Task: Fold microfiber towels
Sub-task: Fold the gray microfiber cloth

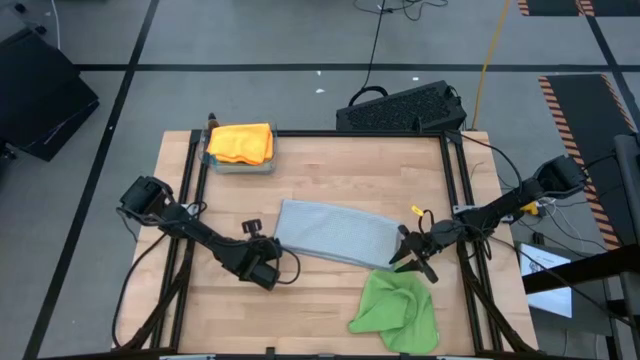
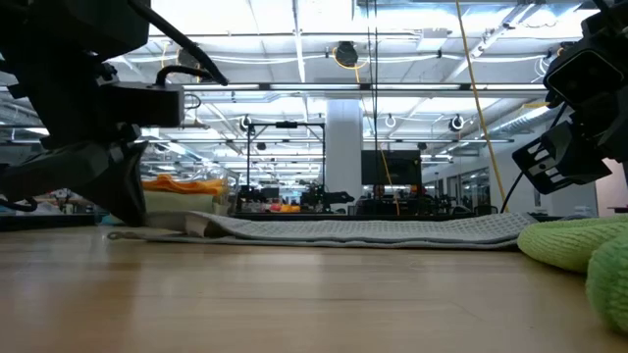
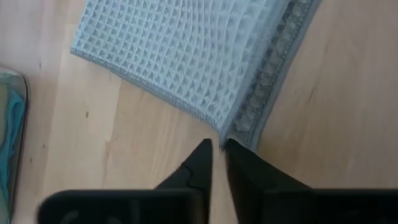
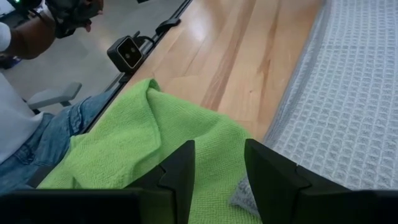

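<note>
A light grey waffle-weave towel (image 1: 335,233) lies flat and folded in two layers in the middle of the table. My left gripper (image 1: 277,256) points down at its near left corner (image 3: 225,132). Its fingers (image 3: 214,149) are shut to a narrow slit with nothing seen between them. A bright green towel (image 1: 397,310) lies crumpled near the front edge. My right gripper (image 1: 402,258) hangs open above the table. It is over the green towel (image 4: 155,137) and the grey towel's near right corner (image 4: 244,193). An orange towel (image 1: 240,143) tops a stack at the far left. My left gripper comes slanting down from the table's left, and its tips (image 3: 231,146) stand right at the grey towel's near left corner (image 3: 236,127), where the two layers meet. The corner lies flat on the wood. Whether the tips touch it I cannot tell.
A clear container (image 1: 238,162) holds the stack under the orange towel at the far left. A black wedge-shaped case sits beyond the far edge. Black frame rails (image 1: 455,190) run along the table's sides. A person in jeans (image 4: 43,146) sits past the near edge.
</note>
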Robot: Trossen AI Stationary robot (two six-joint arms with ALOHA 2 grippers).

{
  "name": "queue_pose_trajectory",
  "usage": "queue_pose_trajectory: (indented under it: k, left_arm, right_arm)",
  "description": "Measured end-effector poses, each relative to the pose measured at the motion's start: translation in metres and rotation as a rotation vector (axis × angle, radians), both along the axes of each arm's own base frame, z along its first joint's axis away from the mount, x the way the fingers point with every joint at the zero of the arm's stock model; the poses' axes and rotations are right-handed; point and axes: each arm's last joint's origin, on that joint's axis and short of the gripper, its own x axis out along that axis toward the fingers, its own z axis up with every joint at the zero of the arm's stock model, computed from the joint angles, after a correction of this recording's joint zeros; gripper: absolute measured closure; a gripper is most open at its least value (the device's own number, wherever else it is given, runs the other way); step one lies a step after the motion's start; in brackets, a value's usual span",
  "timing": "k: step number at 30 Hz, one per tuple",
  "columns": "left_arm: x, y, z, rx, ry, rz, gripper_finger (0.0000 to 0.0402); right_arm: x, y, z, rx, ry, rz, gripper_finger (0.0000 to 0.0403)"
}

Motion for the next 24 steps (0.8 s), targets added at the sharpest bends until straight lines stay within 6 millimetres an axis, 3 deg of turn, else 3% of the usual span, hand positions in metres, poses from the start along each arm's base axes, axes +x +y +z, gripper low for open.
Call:
queue_pose_trajectory:
  k: [7, 11, 16, 19, 24]
  left_arm:
    - [-0.003, -0.002, 0.002, -0.041, 0.039, 0.018, 0.0250]
    - [0.003, -0.003, 0.021, -0.128, -0.007, 0.053, 0.0225]
    - [0.015, 0.000, 0.047, -0.067, -0.302, 0.044, 0.0257]
    - [0.023, 0.013, 0.041, -0.058, -0.407, 0.106, 0.0292]
    - [0.023, 0.025, 0.019, -0.160, -0.418, 0.187, 0.0353]
  right_arm:
    - [0.000, 0.000, 0.000, 0.002, 0.001, 0.000, 0.0273]
    - [0.000, 0.000, 0.000, 0.000, 0.000, 0.000, 0.0273]
    - [0.001, 0.000, 0.001, -0.021, -0.031, 0.012, 0.0273]
    - [0.002, 0.000, 0.003, -0.048, -0.069, 0.004, 0.0273]
    - [0.002, 0.000, 0.005, -0.053, -0.086, 0.005, 0.0273]
